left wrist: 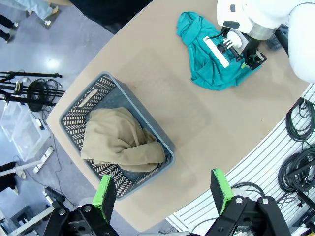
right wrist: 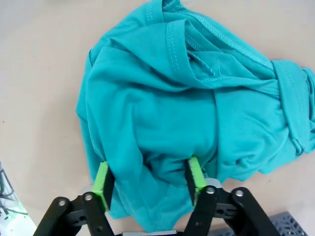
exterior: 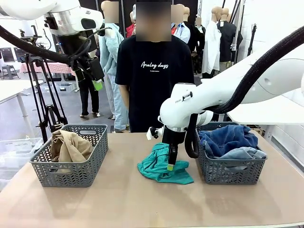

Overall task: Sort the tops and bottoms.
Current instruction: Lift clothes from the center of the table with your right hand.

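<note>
Right wrist view: claw point(right wrist: 150, 184) pads straddle teal tee point(right wrist: 197, 108)

Tan shirt point(left wrist: 121, 140) in grey basket point(left wrist: 83, 101)

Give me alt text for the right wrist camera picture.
The right gripper presses down into a crumpled teal tee on a tan table, its green-padded fingers straddling a fold of the fabric, not yet fully shut.
</note>
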Robot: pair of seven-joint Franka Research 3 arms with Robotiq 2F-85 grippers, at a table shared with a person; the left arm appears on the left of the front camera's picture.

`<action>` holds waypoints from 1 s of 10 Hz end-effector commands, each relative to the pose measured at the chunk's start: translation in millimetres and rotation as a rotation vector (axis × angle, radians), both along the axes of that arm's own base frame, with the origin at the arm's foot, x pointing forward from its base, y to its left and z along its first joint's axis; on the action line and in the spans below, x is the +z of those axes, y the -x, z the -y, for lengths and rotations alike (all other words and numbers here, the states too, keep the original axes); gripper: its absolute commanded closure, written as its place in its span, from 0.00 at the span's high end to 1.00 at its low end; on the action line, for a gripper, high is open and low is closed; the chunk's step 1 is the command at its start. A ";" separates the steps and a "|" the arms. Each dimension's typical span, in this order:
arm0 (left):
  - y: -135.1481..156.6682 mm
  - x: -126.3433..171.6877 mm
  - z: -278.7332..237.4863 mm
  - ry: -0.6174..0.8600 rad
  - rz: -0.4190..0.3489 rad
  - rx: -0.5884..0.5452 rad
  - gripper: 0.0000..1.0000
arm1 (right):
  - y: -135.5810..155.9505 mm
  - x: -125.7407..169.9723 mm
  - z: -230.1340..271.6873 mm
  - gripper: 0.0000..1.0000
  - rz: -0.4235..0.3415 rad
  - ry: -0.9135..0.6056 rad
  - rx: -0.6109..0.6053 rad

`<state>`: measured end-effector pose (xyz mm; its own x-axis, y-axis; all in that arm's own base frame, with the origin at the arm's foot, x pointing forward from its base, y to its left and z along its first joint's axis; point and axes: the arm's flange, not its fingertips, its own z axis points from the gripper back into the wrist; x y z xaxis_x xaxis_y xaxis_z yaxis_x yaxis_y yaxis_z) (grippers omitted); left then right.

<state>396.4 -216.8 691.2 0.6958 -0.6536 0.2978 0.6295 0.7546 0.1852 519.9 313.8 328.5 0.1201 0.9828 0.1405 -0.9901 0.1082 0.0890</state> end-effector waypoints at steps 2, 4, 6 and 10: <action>1.2 1.1 -3.4 -0.004 0.003 -0.017 1.00 | 2.0 -5.3 -0.8 0.06 0.011 0.031 -0.009; 1.2 1.1 -3.4 -0.004 0.003 -0.017 1.00 | 2.5 -6.5 -0.8 0.00 -0.006 0.024 -0.007; 1.2 1.1 -3.4 -0.004 0.003 -0.017 1.00 | 1.6 -5.0 0.7 0.00 -0.026 0.006 -0.012; 1.2 1.1 -3.4 -0.004 0.003 -0.017 1.00 | -5.0 56.0 19.3 0.00 0.017 -0.161 -0.165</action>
<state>396.4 -216.8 691.3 0.6959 -0.6535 0.2979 0.6294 0.7547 0.1852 528.2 305.9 356.4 0.2165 0.9499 0.2256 -0.9744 0.1958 0.1105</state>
